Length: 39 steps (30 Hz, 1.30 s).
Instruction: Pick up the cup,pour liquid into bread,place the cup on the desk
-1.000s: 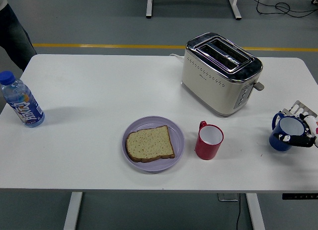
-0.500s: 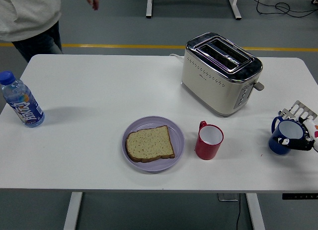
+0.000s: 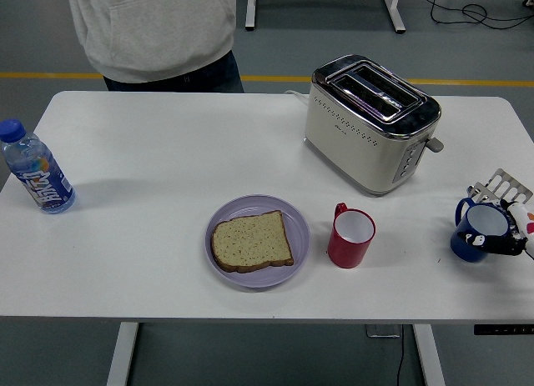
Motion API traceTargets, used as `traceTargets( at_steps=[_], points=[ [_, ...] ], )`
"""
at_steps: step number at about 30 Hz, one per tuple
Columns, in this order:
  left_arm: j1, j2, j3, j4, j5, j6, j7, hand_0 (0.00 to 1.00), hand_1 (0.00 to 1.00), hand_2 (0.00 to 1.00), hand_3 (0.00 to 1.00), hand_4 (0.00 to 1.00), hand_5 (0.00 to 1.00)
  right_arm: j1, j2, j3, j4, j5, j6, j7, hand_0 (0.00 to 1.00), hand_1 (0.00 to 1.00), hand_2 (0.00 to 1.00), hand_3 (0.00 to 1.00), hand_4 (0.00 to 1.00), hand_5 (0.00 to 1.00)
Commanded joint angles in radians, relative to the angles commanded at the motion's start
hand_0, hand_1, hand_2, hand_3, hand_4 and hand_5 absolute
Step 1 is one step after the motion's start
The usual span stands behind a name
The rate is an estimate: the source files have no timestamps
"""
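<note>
A blue cup [image 3: 474,234] is at the table's right edge, and my right hand [image 3: 511,229] is shut on it, with dark fingers [image 3: 501,245] wrapped around its side. I cannot tell whether the cup rests on the table or is just above it. A red cup [image 3: 350,237] stands upright and empty near the middle. To its left a slice of bread [image 3: 251,240] lies on a purple plate [image 3: 297,217]. My left hand is out of view.
A cream toaster [image 3: 371,122] stands behind the red cup. A water bottle [image 3: 36,169] with a blue cap stands at the left edge. A person in a grey top [image 3: 150,32] stands at the far side.
The person has walked from the far left to the far side of the table. The blue cup in my right hand has shifted slightly down and left.
</note>
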Motion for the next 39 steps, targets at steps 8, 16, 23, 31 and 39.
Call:
traceTargets(
  at_steps=[8,16,23,31,39],
  points=[
    [-0.002,0.000,0.005,0.000,-0.008,-0.001,-0.003,0.701,0.716,0.728,0.578,0.258,0.998,0.001,0.000,0.001,-0.003,0.002,0.003,0.003,0.437,0.378,0.502,0.514,0.572,0.032],
    [-0.004,0.000,0.006,0.000,-0.011,-0.001,-0.003,0.701,0.716,0.727,0.579,0.258,0.998,0.003,0.001,0.000,-0.007,0.003,0.010,0.010,0.446,0.393,0.513,0.520,0.572,0.032],
    [-0.005,0.000,0.005,0.000,-0.010,-0.001,-0.002,0.701,0.715,0.726,0.577,0.257,0.998,0.004,0.001,0.001,-0.011,0.002,0.013,0.012,0.451,0.405,0.522,0.524,0.574,0.032],
    [-0.005,0.000,0.003,-0.001,-0.007,-0.002,0.000,0.700,0.715,0.725,0.578,0.257,0.998,0.004,0.002,0.002,-0.015,-0.001,0.021,0.014,0.446,0.430,0.543,0.541,0.582,0.034],
    [-0.005,0.001,0.005,-0.001,-0.009,-0.002,0.000,0.700,0.713,0.724,0.578,0.257,0.998,0.003,0.003,0.001,-0.017,-0.010,0.034,0.018,0.488,0.449,0.560,0.556,0.606,0.021]
  ],
)
